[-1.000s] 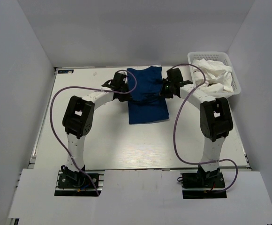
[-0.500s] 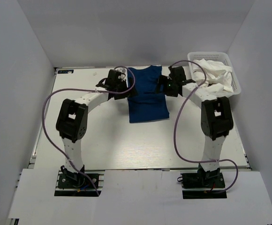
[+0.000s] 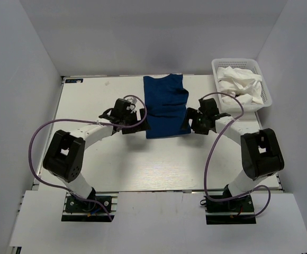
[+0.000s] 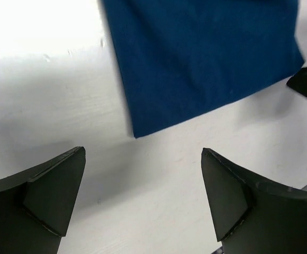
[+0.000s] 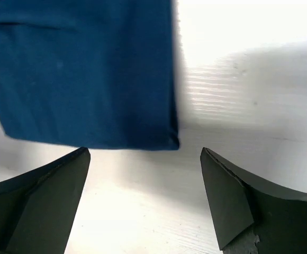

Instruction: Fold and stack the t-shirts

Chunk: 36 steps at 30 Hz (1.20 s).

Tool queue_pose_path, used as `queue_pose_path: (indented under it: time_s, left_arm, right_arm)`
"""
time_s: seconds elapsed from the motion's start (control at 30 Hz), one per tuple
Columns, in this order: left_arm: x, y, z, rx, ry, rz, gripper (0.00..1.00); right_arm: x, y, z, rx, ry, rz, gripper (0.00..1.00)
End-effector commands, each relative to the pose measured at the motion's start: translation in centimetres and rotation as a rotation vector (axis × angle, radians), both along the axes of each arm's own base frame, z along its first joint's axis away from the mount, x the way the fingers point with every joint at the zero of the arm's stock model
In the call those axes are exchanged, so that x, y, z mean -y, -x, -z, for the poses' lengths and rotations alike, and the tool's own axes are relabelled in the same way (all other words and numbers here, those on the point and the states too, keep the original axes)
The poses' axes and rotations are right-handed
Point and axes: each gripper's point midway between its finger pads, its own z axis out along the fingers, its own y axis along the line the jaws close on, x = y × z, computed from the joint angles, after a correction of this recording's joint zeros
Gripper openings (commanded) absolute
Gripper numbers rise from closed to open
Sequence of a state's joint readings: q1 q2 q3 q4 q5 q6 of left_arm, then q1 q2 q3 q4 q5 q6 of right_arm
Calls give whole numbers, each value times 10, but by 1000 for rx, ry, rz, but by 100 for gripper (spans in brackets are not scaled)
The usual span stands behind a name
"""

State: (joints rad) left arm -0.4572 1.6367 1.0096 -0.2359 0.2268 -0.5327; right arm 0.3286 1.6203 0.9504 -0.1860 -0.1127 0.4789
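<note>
Navy shirt (image 3: 165,105) lies flat on the table (image 3: 90,106), far middle, already folded lengthwise into a narrow strip, collar end away from the arms. White shirt (image 3: 238,84) sits crumpled in the basket (image 3: 235,60) at the far right corner, untouched.

Left end effector (image 4: 143,153): jaws spread wide, nothing held, poised low over the near left corner of the strip. In the left wrist view that corner sits just beyond the gap between the fingers.

Right end effector (image 5: 144,152): likewise open and empty, at the near right corner, with the hem edge just beyond its fingertips.

Step in hand, as I judge it: the crosswise fold of the navy shirt, with both arms lined up on the near hem and neither gripping yet.

Next move calls for: both fingers sliding under or pinching every layer at the corners together, then lifting evenly and carrying the hem toward the collar. An uneven pinch would likely skew the fold. The white shirt comes afterwards.
</note>
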Motion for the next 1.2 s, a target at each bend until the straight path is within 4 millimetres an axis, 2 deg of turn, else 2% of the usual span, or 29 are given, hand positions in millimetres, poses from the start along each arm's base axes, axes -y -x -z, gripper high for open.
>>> queue_pose_path:
  time_s: [0.0, 0.07, 0.1, 0.17, 0.2, 0.27, 0.3, 0.43, 0.47, 0.57, 0.6, 0.73, 0.83, 0.9, 0.93, 1.03, 1.07, 1.13, 1.17]
  left_arm:
    - [14, 4, -2, -9, 49, 30, 100]
    - [19, 7, 7, -35, 52, 39, 100]
    - [23, 7, 11, -35, 52, 48, 99]
    - [27, 13, 28, -83, 42, 55, 93]
    - [29, 12, 30, -90, 46, 61, 89]
    - [33, 14, 41, -114, 34, 71, 80]
    - [33, 14, 41, -119, 38, 64, 80]
    - [37, 18, 55, -136, 11, 71, 63]
    - [37, 18, 55, -136, 11, 71, 59]
    - [41, 16, 67, -153, -6, 73, 45]
    - [42, 15, 67, -162, -11, 73, 34]
    - [39, 16, 73, -167, -46, 59, 21]
    - [33, 12, 78, -170, -81, 24, 0]
    - [31, 11, 78, -162, -92, 25, 0]
    - [33, 9, 68, -138, -78, 25, 0]
    - [28, 23, 62, -109, -69, 43, 0]
    - [26, 23, 47, -74, -56, 37, 0]
    - [24, 35, 42, -55, -66, 43, 0]
    - [27, 41, 38, -52, -54, 62, 0]
  right_arm:
    - [5, -5, 9, -31, -33, 91, 90]
    - [0, -2, 13, -53, -79, 76, 86]
    - [-1, -2, 14, -56, -91, 85, 75]
    - [-1, -2, 22, -78, -104, 88, 63]
    - [0, 1, 26, -101, -116, 96, 50]
    - [-1, 3, 31, -117, -133, 90, 42]
    - [-2, 6, 35, -133, -143, 89, 39]
    - [-1, 8, 44, -147, -156, 91, 30]
    - [-2, 10, 45, -155, -166, 87, 22]
    - [-3, 12, 47, -155, -191, 77, 11]
    - [-3, 12, 48, -152, -191, 77, 7]
    - [-2, 14, 50, -148, -197, 70, 0]
    - [-3, 16, 51, -145, -199, 57, 0]
    - [-2, 14, 49, -129, -192, 49, 0]
    - [-4, 15, 46, -122, -198, 31, 0]
    - [-5, 20, 32, -77, -188, -18, 0]
    - [-3, 30, 36, -93, -188, -23, 0]
    - [-2, 35, 15, -33, -210, -26, 0]
    - [-1, 56, 26, -72, -206, -32, 0]
